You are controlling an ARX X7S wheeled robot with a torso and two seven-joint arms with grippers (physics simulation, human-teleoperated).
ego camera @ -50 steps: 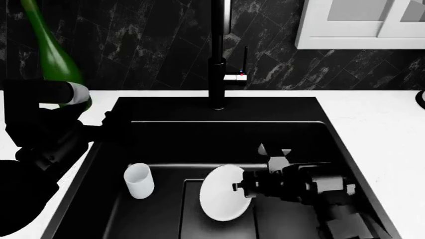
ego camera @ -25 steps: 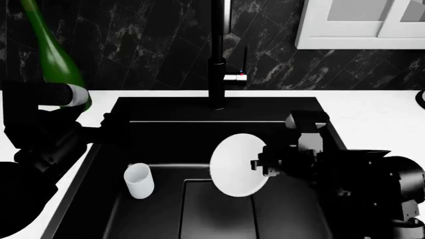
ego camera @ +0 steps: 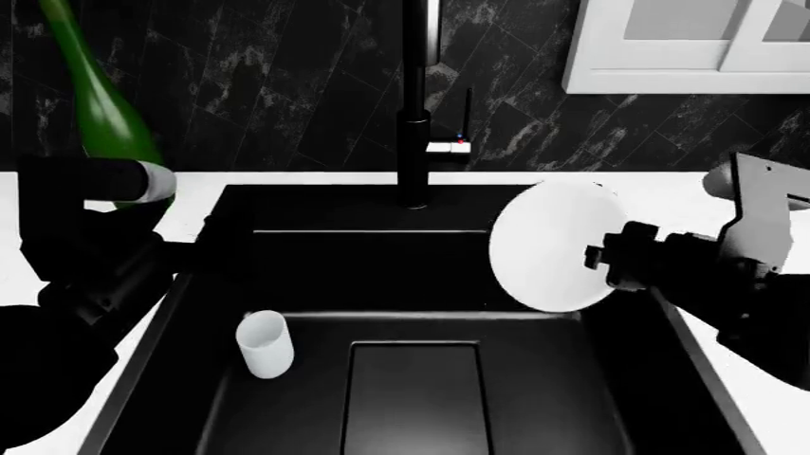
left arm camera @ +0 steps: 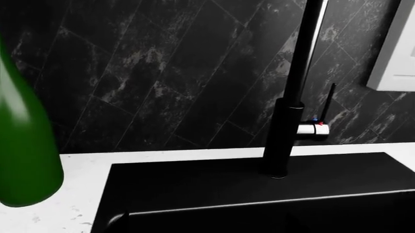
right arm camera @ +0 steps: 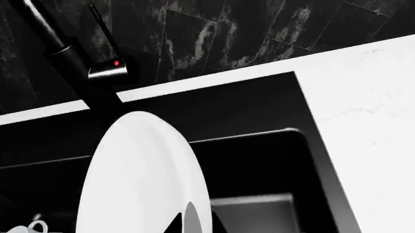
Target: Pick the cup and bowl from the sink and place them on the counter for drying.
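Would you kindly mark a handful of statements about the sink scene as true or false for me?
1. The right gripper holds the bowl raised above the sink floor. True.
2. The cup stands on the counter. False: it stands upright on the sink floor, towards the left.
3. The bowl lies flat, opening upward. False: it is tipped on edge, its round face towards the head camera.
4. A green bottle stands on the counter left of the sink. True.
5. The left gripper grips the cup. False: the left arm is over the sink's left rim, apart from the cup.
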